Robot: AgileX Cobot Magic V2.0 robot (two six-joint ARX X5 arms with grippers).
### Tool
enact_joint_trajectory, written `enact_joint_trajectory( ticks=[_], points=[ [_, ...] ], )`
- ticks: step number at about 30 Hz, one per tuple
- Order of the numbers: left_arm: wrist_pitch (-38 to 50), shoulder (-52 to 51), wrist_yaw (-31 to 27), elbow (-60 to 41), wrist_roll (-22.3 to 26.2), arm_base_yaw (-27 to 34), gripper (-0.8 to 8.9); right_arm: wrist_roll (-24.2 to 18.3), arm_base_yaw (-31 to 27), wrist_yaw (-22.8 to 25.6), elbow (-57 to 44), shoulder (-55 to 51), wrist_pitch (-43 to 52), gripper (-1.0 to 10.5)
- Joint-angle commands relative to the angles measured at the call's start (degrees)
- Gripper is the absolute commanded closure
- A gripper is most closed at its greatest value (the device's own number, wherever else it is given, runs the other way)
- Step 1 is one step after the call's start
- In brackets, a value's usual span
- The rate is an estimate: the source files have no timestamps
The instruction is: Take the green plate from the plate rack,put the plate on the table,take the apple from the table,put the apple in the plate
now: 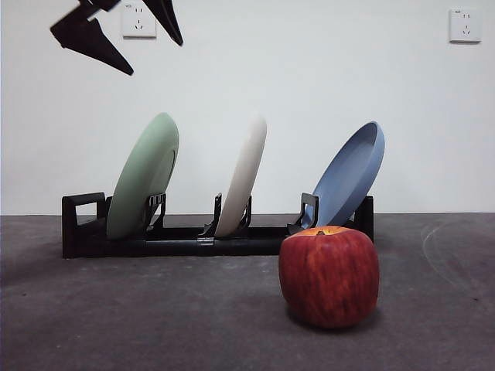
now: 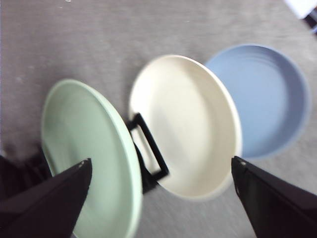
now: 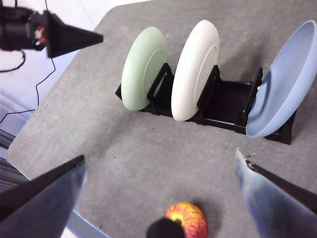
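The left end effector (image 1: 147,39) hangs high in the air with its jaws spread wide apart and nothing between them. Below it stands the rack (image 1: 193,241) on the counter (image 1: 155,317), and the green plate (image 1: 143,174) sits in the rack slot most nearly beneath this end effector, leaning on edge, untouched. In the left wrist view the green plate (image 2: 89,158) lies partly under one jaw, the white plate (image 2: 185,124) between the two jaw tips, and the blue plate (image 2: 265,99) beyond it toward the other jaw.

The right end effector (image 3: 161,158) also hovers above the counter, jaws wide apart and empty, well back from the rack (image 3: 223,106). The apple (image 3: 187,220) rests on the counter almost straight below it, between its jaws as seen from the wrist, on the near side of the rack. From there the green plate (image 3: 143,67), white plate (image 3: 194,69) and blue plate (image 3: 285,84) stand in a row ahead of it, and the left end effector (image 3: 74,37) shows off past the green plate's end of the rack.

In the front view the apple (image 1: 329,274) stands upright in front of the blue plate (image 1: 352,174), apart from the rack, with the white plate (image 1: 242,174) in the middle slot.
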Motion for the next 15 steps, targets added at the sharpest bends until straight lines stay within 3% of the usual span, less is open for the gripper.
enact_joint_trajectory(
  ticks=[1, 15],
  points=[
    [-0.04, 2.89, -1.46, 2.58, 1.03, -0.63, 3.43, -0.61, 0.11, 0.15, 0.17, 0.04, -0.15, 4.4],
    [-3.91, 12.50, -4.26, 4.07, 1.38, -0.59, 3.48, -1.07, 0.11, 1.03, 0.17, 0.04, -0.68, 4.4]
  ],
)
